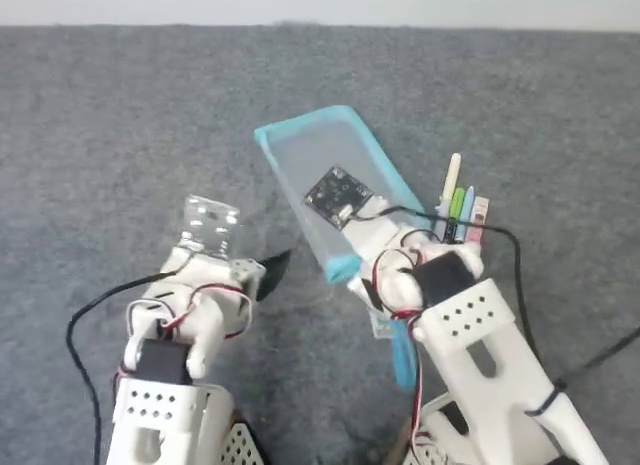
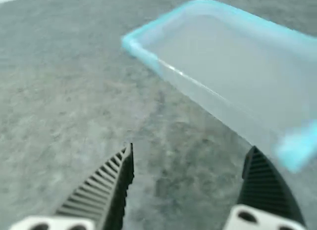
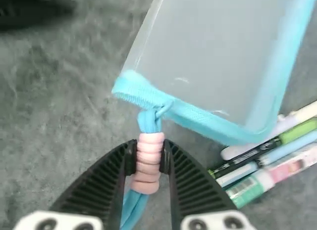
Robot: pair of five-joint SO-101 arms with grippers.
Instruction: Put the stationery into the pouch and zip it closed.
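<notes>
Right gripper (image 3: 148, 150) pinches the pink ribbed zip pull (image 3: 148, 165) of the clear blue-edged pouch (image 3: 218, 47); left gripper (image 2: 191, 153) gapes empty. Coloured pens (image 3: 267, 161) lie outside, seemingly unpacked.

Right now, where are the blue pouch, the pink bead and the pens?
blue pouch (image 1: 315, 160), high view, on its clear face.
pink bead (image 3: 149, 163), right wrist view, on its middle.
pens (image 3: 296, 132), right wrist view, on the green one.
</notes>
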